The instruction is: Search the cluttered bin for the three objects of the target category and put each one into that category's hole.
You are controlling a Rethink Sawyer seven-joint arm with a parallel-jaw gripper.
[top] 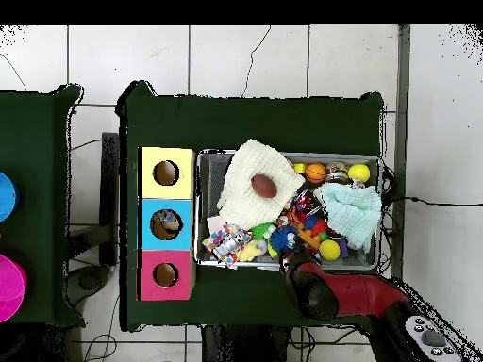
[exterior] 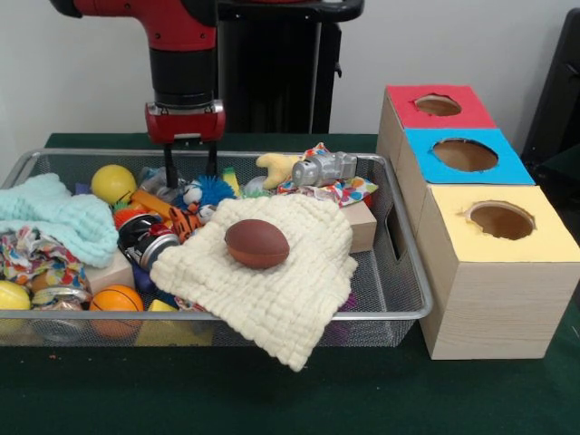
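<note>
The wire mesh bin [exterior: 391,314] is full of clutter and also shows in the overhead view [top: 368,158]. A brown toy football [exterior: 256,243] lies on a cream cloth [exterior: 281,290] that hangs over the bin's near rim. My gripper [exterior: 189,170] hangs open over the bin's far side, its fingertips [exterior: 168,174] just above a grey thing beside a blue fuzzy toy [exterior: 212,190]. Nothing is held. The hole [exterior: 438,105] in the red-topped box is at the far right; it also shows in the overhead view [top: 166,274]. In the overhead view the arm [top: 330,292] hides the gripper.
The blue-topped box [exterior: 465,154] and the yellow-topped box [exterior: 500,219] stand nearer in the same row. In the bin lie a pale blue cloth [exterior: 54,222], a yellow ball [exterior: 113,183], an orange ball [exterior: 118,301] and a silver toy camera [exterior: 324,169].
</note>
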